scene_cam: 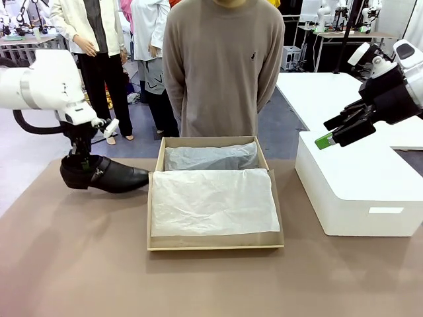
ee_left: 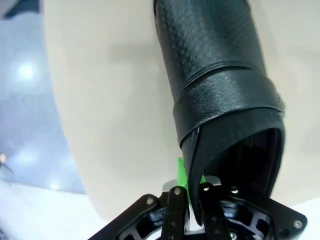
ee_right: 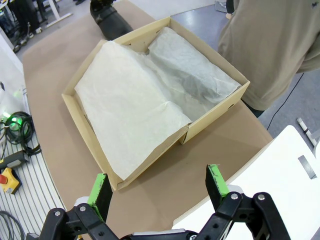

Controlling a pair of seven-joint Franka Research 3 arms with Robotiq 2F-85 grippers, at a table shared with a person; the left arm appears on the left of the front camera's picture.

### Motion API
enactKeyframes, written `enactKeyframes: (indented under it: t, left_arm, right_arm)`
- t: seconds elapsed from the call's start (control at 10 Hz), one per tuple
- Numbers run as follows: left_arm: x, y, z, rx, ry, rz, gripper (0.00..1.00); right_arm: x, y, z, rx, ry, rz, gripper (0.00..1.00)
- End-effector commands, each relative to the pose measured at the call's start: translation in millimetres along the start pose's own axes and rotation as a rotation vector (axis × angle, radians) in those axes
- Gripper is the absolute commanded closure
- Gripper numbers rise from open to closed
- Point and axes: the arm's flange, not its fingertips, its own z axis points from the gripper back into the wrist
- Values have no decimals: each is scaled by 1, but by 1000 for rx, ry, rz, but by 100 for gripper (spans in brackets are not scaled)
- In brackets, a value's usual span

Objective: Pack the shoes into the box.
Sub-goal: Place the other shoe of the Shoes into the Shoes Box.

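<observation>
— Where's the shoe point(scene_cam: 106, 175) just now?

— At the far left corner of the table point(scene_cam: 79, 264), toe pointing toward the box point(scene_cam: 215, 247); I can't tell whether the sole rests on the table or hangs just clear of it. The left gripper point(scene_cam: 82, 160) is clenched on the side rim of the shoe; one green pad point(ee_left: 182, 172) sits against the leather outside, and the other finger goes down into the opening.

— That's a thin bit to hold it by.

— That's my worry; all the weight runs out to the toe, so I'd expect the toe to sag and the shoe to pivot in the pinch once it's lifted. The leather is glossy, so it could slide out altogether.

— And the box?

— In the middle of the table, toward the far edge, in front of the person point(scene_cam: 221, 66); its left wall stands just beside the toe. If the shoe is carried low or drooping, the toe could catch that wall and shove the box, or twist the shoe loose.

— The paper looks in the way, too.

— It does; the tissue paper point(scene_cam: 211, 201) lies spread over the near part, so the shoe may land on top of it rather than under it, and crumple it.

— The other arm?

— The right gripper point(scene_cam: 330, 135) hangs released, jaws wide, above the white block point(scene_cam: 357, 198) at the right edge; it's well apart from the box, so nothing is steadying the box.
</observation>
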Motion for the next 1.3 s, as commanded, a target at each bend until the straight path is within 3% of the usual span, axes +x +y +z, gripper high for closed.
enactKeyframes:
  t: [0.0,0.3,0.6,1.2]
  left_arm:
    - [-10,0,38,22,5,186,100]
    - [-25,-5,84,-22,-8,499,100]
    - [-23,-10,102,-95,-53,626,100]
    - [-26,-13,94,-86,-18,582,100]
  right_arm:
    - [0,-3,-1,16,-22,17,0]
    - [0,-3,-1,16,-22,17,0]
    - [0,-3,-1,16,-22,17,0]
    - [0,-3,-1,16,-22,17,0]
